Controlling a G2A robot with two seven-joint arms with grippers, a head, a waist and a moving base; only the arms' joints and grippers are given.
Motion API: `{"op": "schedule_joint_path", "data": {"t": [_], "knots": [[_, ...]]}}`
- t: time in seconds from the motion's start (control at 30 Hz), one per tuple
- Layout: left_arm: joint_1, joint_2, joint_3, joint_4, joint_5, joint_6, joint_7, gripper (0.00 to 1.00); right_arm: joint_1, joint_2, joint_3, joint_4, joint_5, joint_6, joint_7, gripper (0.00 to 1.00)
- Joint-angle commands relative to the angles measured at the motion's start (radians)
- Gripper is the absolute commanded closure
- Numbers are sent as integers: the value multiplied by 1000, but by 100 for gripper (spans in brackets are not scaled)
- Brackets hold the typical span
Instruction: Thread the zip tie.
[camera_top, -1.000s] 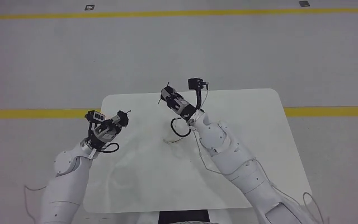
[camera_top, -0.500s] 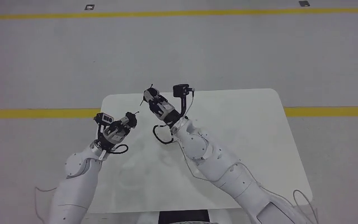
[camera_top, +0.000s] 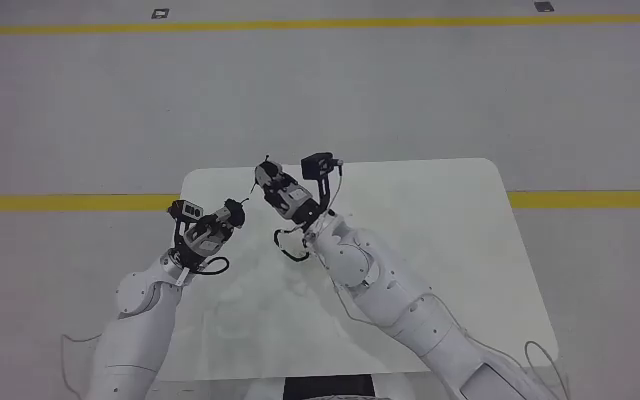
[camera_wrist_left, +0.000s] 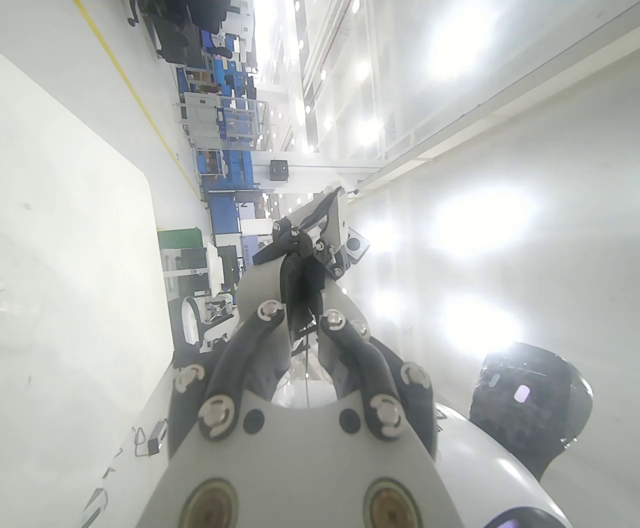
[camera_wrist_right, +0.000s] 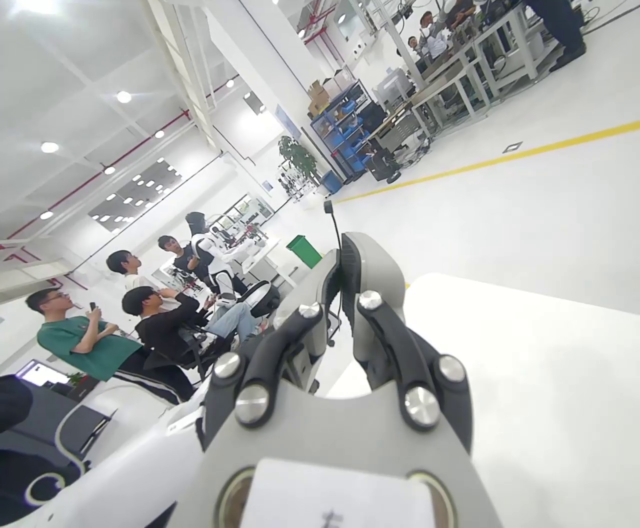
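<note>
Table (camera_top: 450, 225) | right fingers (camera_wrist_right: 372, 265) pinch zip tie (camera_wrist_right: 336, 225) | left fingers (camera_wrist_left: 257, 285) closed, load unclear

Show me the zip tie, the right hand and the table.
zip tie (camera_wrist_right: 337, 231), right wrist view, thin black strap just above the fingertips.
right hand (camera_wrist_right: 344, 245), right wrist view, where its closed fingertips meet.
table (camera_top: 450, 200), top view, bare top near the far right corner.
</note>
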Motion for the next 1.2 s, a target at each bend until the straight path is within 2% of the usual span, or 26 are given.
{"op": "schedule_joint_path", "data": {"t": [0.0, 0.6, 1.17], "knots": [[0, 0, 0, 0, 0, 0, 0, 100, -2, 0, 3, -3, -7, -3, 8, 100], [0, 0, 0, 0, 0, 0, 0, 100, -11, -9, 18, -2, -17, -24, 47, 100], [0, 0, 0, 0, 0, 0, 0, 100, -19, -16, 37, -1, -35, -30, 38, 100]]}}
